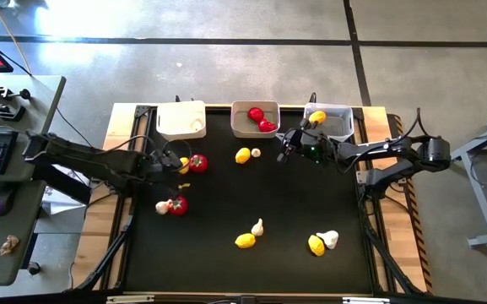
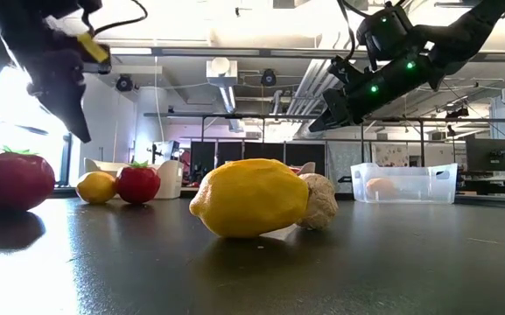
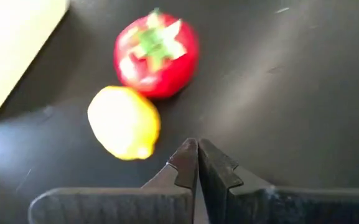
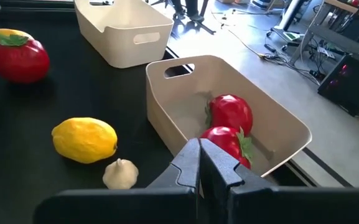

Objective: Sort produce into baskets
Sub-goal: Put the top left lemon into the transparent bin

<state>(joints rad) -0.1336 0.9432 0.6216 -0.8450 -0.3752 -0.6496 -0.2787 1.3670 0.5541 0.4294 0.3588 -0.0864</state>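
Three baskets stand along the far edge: a white one [image 1: 181, 118], a greyish one [image 1: 254, 118] holding two tomatoes [image 4: 229, 112], and a clear one [image 1: 329, 121] holding a lemon [image 1: 317, 117]. My left gripper [image 3: 198, 149] is shut and empty, above the table beside a lemon [image 3: 124, 122] and a tomato [image 3: 156, 53]. My right gripper [image 4: 199, 149] is shut and empty, raised near the greyish basket's near right corner [image 1: 287, 148]. A lemon [image 4: 84, 139] and a garlic bulb [image 4: 120, 173] lie on the table in front of that basket.
More produce lies on the black table: a tomato [image 1: 178, 205] with a garlic bulb [image 1: 162, 207] at the left, a lemon [image 1: 245, 241] with a garlic bulb [image 1: 258, 226] near the middle, and a lemon [image 1: 316, 245] with a garlic bulb [image 1: 328, 239] at the near right.
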